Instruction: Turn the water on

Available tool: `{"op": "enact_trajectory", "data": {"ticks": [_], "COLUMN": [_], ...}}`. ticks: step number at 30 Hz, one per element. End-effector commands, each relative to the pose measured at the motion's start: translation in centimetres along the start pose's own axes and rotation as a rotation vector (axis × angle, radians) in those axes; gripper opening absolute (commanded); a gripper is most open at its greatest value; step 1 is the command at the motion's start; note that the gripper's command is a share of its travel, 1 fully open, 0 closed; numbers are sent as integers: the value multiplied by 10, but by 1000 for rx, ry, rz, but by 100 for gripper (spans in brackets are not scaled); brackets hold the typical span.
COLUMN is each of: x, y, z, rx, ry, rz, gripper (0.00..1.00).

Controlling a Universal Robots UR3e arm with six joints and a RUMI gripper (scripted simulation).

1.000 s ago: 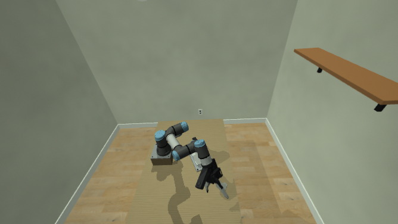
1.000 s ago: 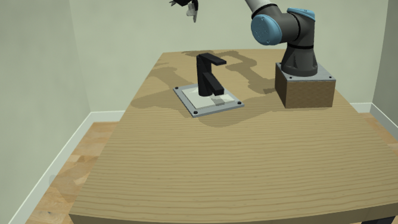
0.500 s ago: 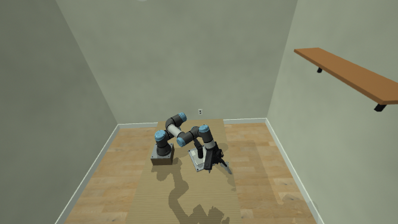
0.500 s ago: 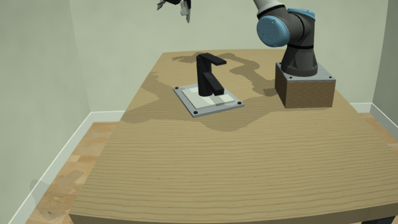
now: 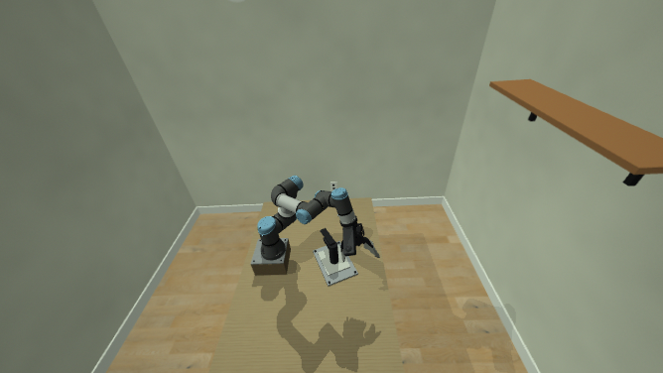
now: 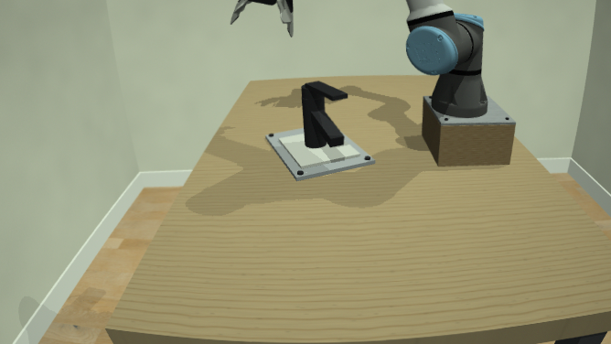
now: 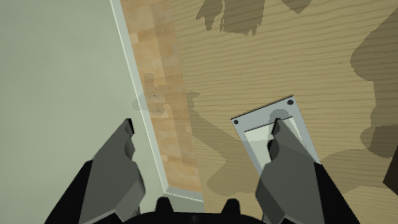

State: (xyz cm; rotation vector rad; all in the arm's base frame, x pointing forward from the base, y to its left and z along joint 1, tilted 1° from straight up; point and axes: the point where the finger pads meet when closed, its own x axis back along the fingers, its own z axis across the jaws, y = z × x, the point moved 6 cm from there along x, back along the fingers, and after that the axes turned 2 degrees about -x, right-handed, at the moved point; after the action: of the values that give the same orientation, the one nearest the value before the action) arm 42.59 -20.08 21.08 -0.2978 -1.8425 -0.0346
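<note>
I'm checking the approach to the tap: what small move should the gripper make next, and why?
Probably lower toward the tap. The gripper hangs open and holding nothing, well above the tap and off to one side of it. The lever at the top sticks out about level, untouched. The wrist view shows only a corner of the base plate, so the gripper is not yet lined up.
</note>
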Motion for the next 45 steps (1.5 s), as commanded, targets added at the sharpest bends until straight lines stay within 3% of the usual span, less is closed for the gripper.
{"op": "enact_trajectory", "data": {"ticks": [1,13,15,18,25,30,44,45], "x": [18,46,46,55,69,75,79,79], "y": [50,134,134,160,195,210,218,218], "z": [21,80,80,105,152,176,192,192], "rx": [103,322,322,401,532,596,636,636], "ry": [31,112,112,142,191,215,230,230], "rz": [-44,-132,-132,-161,-207,-228,-241,-241], "gripper": [100,100,100,100,100,100,100,0]}}
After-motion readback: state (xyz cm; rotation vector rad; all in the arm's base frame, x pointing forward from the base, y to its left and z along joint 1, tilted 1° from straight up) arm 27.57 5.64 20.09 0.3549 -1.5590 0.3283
